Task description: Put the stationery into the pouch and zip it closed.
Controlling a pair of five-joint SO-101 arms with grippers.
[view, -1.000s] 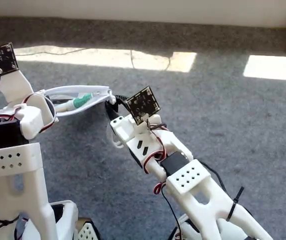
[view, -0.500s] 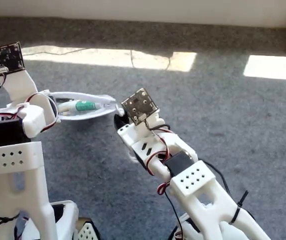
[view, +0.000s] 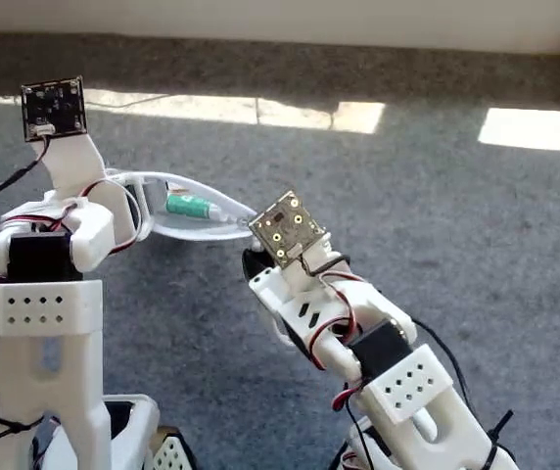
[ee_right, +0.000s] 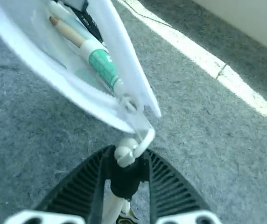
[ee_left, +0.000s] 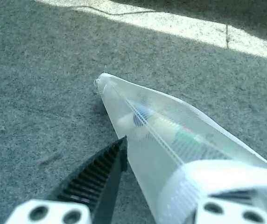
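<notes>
A translucent white mesh pouch (view: 187,217) was held over the grey carpet (view: 456,225), toward its left edge, with a green-labelled white marker (ee_right: 103,65) and a wooden pencil (ee_right: 66,30) seen inside. One end was being released by the left gripper (ee_left: 159,163). The white zip pull (ee_right: 132,142) at the other end was pinched by the right gripper (ee_right: 124,175).

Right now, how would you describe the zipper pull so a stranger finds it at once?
Between the two arms hangs a clear pouch. At its end by the right gripper is the zipper pull: a small white loop outside the pouch, unlike the stationery inside.
</notes>
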